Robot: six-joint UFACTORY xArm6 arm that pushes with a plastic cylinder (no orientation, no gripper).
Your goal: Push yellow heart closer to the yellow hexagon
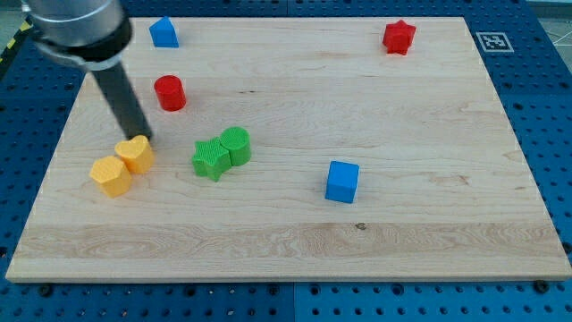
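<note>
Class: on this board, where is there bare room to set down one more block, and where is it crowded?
Free: the strip below the blue cube, and the centre between it and the red star. Crowded: the left, where my tip touches the yellow heart beside the yellow hexagon.

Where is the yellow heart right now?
The yellow heart sits at the view's left, touching the yellow hexagon on its lower left, with my tip at its upper right edge.
</note>
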